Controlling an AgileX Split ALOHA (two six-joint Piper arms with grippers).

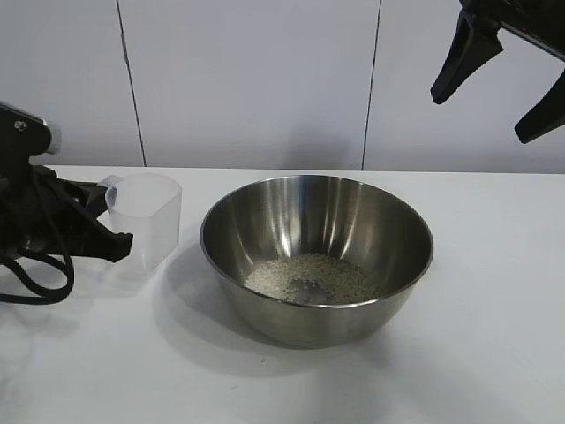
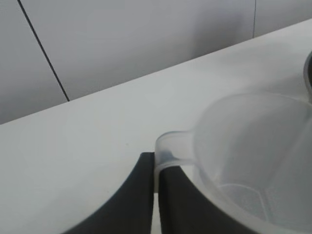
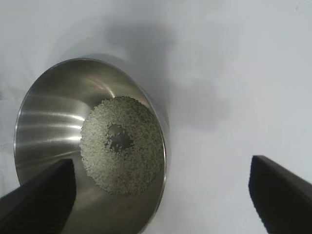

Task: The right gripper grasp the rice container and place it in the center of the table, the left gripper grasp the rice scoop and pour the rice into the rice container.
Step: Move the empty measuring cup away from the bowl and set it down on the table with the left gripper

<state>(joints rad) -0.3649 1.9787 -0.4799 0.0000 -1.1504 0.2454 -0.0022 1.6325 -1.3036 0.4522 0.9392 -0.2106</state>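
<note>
At the counter's [image 1: 494, 353] middle the rice container [image 1: 316, 256] holds the rice [image 1: 309, 278]. Left of it the left end effector [image 1: 113, 225] pinches the emptied, upright rice scoop's [image 1: 146, 216] tab. The right end effector [image 1: 494, 84] hangs open above; only letting go seems left.

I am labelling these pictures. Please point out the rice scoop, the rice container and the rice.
rice scoop [image 1: 150, 225], exterior view, on its clear side wall.
rice container [image 1: 353, 212], exterior view, on its inner far wall.
rice [image 3: 141, 156], right wrist view, on the grain layer.
</note>
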